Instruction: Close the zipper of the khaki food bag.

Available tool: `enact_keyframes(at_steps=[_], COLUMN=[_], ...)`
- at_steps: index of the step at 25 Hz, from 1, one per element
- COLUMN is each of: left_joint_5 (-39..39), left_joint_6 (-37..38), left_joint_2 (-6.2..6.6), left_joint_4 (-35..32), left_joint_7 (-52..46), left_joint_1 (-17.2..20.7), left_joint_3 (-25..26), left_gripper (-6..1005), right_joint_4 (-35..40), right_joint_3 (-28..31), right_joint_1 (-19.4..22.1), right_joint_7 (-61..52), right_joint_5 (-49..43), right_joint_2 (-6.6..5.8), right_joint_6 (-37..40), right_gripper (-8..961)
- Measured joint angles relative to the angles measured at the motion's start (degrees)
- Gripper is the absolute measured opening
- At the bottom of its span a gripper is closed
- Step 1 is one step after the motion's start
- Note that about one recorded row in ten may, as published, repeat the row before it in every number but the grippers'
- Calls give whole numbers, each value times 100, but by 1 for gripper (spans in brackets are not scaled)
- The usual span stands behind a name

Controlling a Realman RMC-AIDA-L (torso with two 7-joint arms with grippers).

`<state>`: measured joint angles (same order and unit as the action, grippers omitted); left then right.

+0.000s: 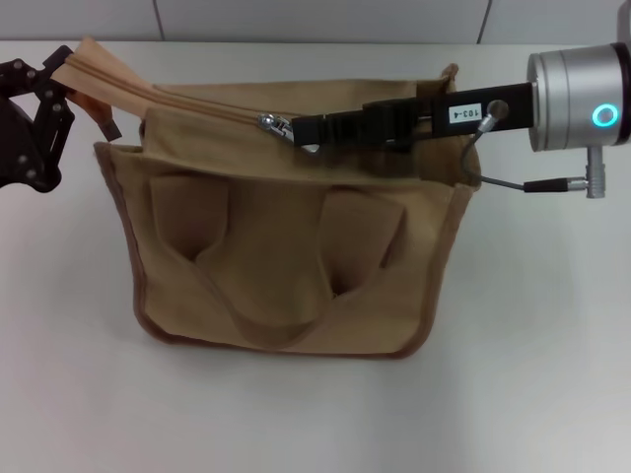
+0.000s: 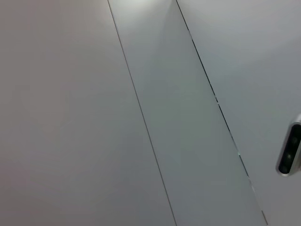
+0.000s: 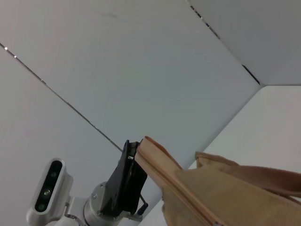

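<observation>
The bag (image 1: 286, 266) stands on the white worktop (image 1: 532, 374), mouth upward, its zipper (image 1: 197, 106) running along the top edge from about 9 o'clock to 3 o'clock in the head view. The slider (image 1: 273, 123) sits partway along that line: the stretch toward 9 o'clock looks joined, the stretch toward 3 o'clock apparently not yet closed.

The right jaws (image 1: 308, 133) reach in from 3 o'clock, lying nearly along the zipper's axis, tips at the slider and seemingly pinching its pull tab, though the contact is too small to confirm. The left jaws (image 1: 61, 71) are at the 9 o'clock end, pressed on the raised zipper tail (image 3: 153, 155), as the right wrist view shows.

So the open run lies from the slider back toward the right arm; a straight pull toward 3 o'clock, against the left hold, is probably needed
</observation>
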<state>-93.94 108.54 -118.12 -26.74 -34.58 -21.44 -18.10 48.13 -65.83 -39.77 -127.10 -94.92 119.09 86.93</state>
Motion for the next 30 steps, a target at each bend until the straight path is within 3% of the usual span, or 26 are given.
enact_keyframes(at_steps=[30], left_joint_5=[-1], left_joint_6=[-61], left_joint_2=[-9], left_joint_4=[12], left_joint_7=[-5], left_joint_1=[18], left_joint_3=[0], left_gripper=[102], right_joint_4=[176], right_joint_3=[1408], right_joint_1=[701], right_joint_7=[522], right_joint_5=[-316], right_joint_2=[-103], right_joint_6=[818], right_gripper=[0])
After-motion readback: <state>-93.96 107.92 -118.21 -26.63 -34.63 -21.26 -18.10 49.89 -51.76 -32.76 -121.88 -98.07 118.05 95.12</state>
